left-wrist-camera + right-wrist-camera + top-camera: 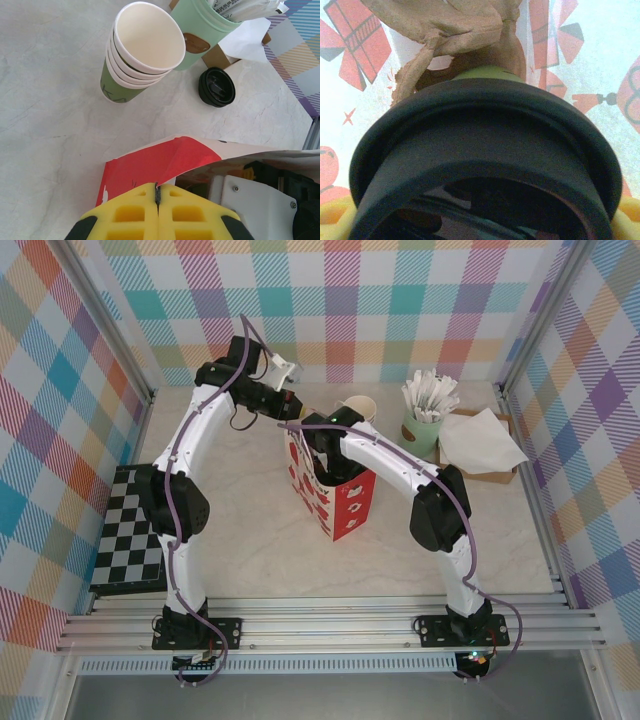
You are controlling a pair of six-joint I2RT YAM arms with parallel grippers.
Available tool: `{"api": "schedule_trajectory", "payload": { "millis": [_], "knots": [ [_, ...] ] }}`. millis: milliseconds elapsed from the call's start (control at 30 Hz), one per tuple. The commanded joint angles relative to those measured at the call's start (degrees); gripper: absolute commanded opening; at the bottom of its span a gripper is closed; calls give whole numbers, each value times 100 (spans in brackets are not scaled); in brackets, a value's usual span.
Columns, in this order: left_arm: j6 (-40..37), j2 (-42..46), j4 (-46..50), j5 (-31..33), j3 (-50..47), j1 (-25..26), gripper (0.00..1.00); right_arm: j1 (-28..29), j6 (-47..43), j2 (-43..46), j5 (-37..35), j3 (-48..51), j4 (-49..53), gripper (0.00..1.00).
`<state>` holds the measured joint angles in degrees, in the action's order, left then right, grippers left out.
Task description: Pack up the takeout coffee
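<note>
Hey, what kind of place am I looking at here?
Probably a mock takeout coffee counter inside a robot test cell: stacked paper cups, a pot of sachets, a red printed bag, plaid backdrop walls.

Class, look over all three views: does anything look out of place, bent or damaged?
A spare black lid lies loose on the table beside the mint-green pot, on no cup. The rim of the red bag is creased and bent where the left gripper pinches it.

The takeout coffee (485,150) has its black lid on, green paper below; it sits inside the red-printed bag (580,60).
</note>
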<state>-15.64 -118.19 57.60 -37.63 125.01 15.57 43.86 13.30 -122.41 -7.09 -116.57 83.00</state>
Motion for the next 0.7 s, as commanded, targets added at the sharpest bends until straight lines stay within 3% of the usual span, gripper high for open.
{"api": "schedule_trajectory", "payload": {
  "millis": [0, 667],
  "knots": [
    [-10, 166, 84, 168, -75, -63, 0, -35, 120, 108, -87, -51, 75, 64],
    [-2, 165, 58, 124, -74, -63, 0, -35, 242, 144, 50, -490, 354, 64]
  ]
}}
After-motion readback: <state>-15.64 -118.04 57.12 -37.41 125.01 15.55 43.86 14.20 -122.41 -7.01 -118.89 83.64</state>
